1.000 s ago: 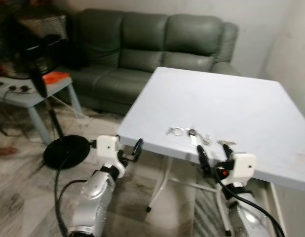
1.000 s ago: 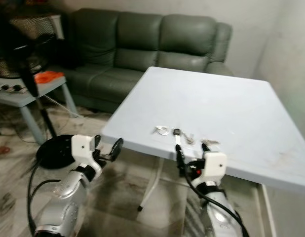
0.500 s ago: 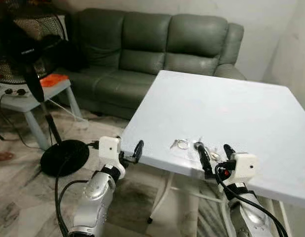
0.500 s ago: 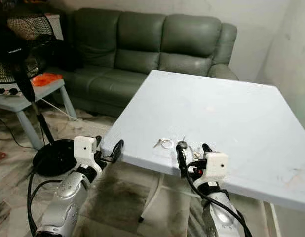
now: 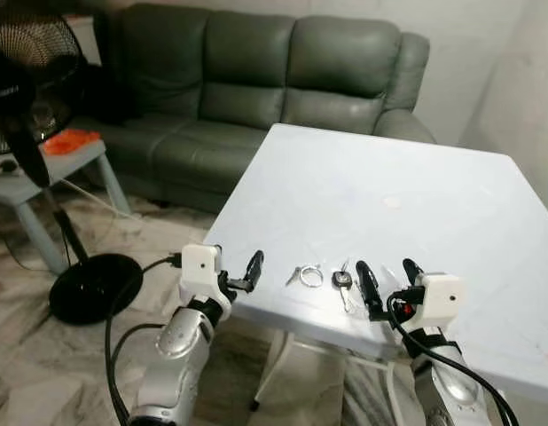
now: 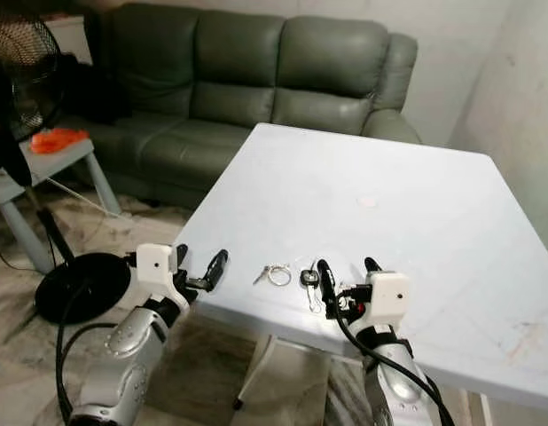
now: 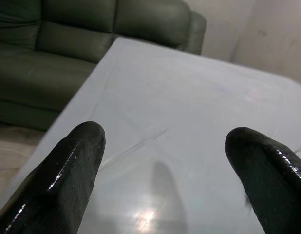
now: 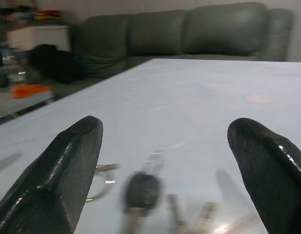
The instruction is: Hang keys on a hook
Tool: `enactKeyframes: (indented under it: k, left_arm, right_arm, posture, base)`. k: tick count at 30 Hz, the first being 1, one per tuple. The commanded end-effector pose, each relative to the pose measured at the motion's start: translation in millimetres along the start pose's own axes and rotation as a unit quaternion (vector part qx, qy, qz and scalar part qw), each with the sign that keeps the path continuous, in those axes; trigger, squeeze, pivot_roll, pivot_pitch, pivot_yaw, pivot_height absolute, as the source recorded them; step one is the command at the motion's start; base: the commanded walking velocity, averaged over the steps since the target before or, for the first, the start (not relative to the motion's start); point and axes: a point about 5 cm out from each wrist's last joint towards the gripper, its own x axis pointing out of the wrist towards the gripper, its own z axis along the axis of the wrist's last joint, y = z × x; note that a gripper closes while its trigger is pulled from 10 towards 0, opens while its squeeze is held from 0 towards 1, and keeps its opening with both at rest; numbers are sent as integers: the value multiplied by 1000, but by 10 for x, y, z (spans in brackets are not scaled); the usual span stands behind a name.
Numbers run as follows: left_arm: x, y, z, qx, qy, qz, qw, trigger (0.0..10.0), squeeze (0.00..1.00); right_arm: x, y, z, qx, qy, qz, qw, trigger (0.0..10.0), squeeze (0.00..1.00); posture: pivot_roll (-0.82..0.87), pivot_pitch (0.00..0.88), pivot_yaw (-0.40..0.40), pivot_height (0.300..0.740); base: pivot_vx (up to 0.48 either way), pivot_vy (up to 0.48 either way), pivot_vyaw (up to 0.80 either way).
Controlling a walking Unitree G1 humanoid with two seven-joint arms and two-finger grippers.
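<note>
i see the keys [image 5: 332, 278] lying near the front edge of the white table [image 5: 416, 195]. my right gripper [image 5: 385, 284] hovers just over them, fingers spread wide, holding nothing. my left gripper [image 5: 237, 271] sits at the table's corner, open and empty too.

Green sofa [image 5: 283, 71] behind white table [image 5: 416, 186], black fan [image 5: 30, 71] left.
</note>
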Motion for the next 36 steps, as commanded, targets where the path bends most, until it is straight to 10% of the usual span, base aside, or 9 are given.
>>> enactKeyframes:
  k: [1, 21, 36]
  left_arm:
    - [9, -100, 71, 16, -11, -37, 999, 10000, 0]
    - [-35, -434, -12, 44, 20, -151, 987, 10000, 0]
    - [-81, -511, -48, 47, 24, -161, 986, 10000, 0]
  right_arm:
    - [24, 4, 32, -10, 0, 3, 1000, 10000, 0]
    - [341, -350, 179, -121, 53, 33, 991, 10000, 0]
    - [197, -492, -56, -158, 118, 110, 974, 10000, 0]
  posture:
    - [17, 0, -29, 740]
    - [23, 0, -36, 740]
    - [31, 0, -51, 740]
  base:
    - [0, 0, 0]
    - [0, 0, 0]
    - [0, 0, 0]
